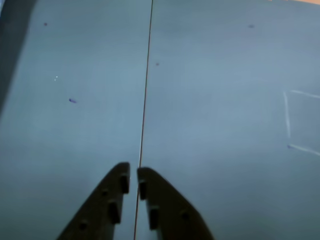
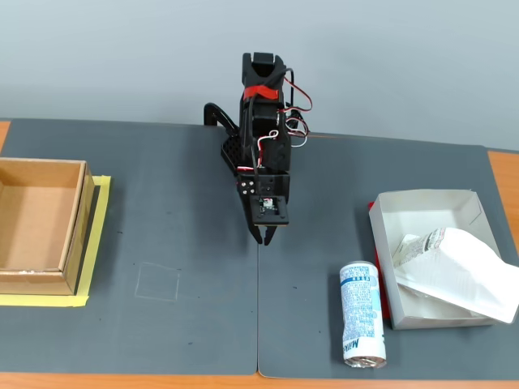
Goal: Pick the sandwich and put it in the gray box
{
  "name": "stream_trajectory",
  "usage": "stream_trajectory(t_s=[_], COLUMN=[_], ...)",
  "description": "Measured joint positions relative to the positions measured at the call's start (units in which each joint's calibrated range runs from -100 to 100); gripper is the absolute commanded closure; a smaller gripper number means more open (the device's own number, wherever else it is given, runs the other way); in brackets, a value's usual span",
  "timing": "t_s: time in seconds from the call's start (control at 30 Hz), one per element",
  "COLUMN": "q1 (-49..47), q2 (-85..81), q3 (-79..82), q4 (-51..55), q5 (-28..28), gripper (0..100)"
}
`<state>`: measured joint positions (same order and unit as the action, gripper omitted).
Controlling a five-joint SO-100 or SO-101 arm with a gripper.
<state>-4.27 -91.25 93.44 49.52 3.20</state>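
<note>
white sandwich [image 2: 454, 263] inside gray box [image 2: 422, 203]

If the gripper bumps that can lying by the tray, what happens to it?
The can lies on its side on the flat mat, so it would probably roll sideways. It sits close beside the gray box, which might stop it that way. It looks rigid.

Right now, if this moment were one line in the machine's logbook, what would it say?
gripper: shut, empty, over dark mat | white plastic-wrapped sandwich: in pale gray paperboard tray, overhanging rim | white-and-blue can: lying beside tray
</note>
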Motion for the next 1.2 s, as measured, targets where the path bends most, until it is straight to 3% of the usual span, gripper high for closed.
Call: stream_trajectory(t_s=[0.3,1.2], q1=[0.29,0.22], q2=[-7.14,-7.56], q3=[3.95,4.22], q4=[7.55,7.63], q5=[-0.05,-0.05], gripper=[98,98])
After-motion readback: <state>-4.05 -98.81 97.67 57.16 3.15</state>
